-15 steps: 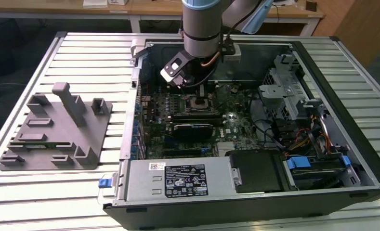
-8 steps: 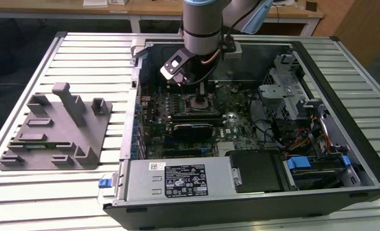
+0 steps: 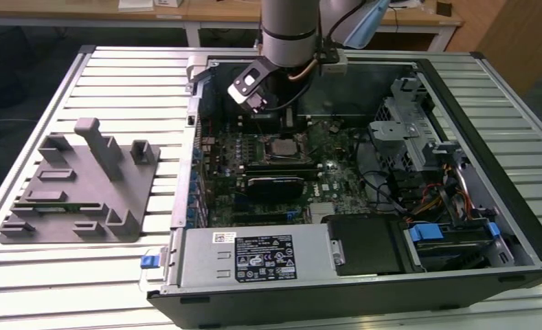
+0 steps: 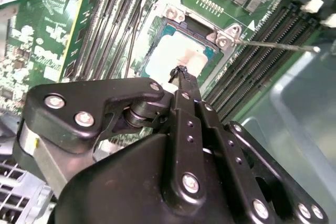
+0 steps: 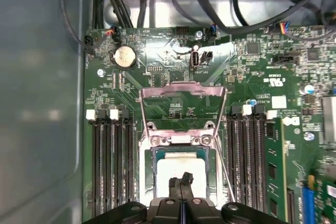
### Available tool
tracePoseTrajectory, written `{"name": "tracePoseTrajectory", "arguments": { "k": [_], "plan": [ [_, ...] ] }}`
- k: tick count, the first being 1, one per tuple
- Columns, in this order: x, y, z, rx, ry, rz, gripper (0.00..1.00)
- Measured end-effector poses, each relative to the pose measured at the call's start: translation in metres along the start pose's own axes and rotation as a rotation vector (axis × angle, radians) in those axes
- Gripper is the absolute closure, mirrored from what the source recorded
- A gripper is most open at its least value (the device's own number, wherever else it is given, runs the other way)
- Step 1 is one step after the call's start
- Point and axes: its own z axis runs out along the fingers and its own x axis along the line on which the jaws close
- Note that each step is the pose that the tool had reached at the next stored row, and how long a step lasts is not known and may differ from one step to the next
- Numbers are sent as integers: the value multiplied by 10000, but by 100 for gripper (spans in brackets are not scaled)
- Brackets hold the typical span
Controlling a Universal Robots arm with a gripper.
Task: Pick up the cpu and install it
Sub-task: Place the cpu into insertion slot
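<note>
The cpu (image 5: 170,167) lies flat in the motherboard socket (image 5: 149,153), its pale top showing with a thin green edge; it appears as cpu (image 4: 173,51) in the second wrist view. My gripper (image 5: 181,180) is shut, fingertips pressed together at the chip's top, with nothing seen between them. In the second wrist view the gripper (image 4: 180,72) points at the chip's edge. The socket's metal load plate (image 5: 181,90) stands flipped open. In the exterior view the arm (image 3: 289,34) reaches down into the open computer case above the socket (image 3: 280,148).
Memory slots (image 5: 110,161) flank the socket on both sides. A thin lever rod (image 4: 278,45) sticks out beside it. Cables (image 5: 210,3) hang along the case wall. A grey fixture (image 3: 78,185) sits at the exterior view's left, and a power supply (image 3: 252,258) fills the case's near side.
</note>
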Motion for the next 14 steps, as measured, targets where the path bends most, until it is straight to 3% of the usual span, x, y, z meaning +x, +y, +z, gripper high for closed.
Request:
{"name": "tracePoseTrajectory", "arguments": {
  "k": [8, 14],
  "plan": [
    [12, 15, -230, -4, -37, -2, 89],
    [16, 20, -295, -9, -92, -7, 89]
  ]
}}
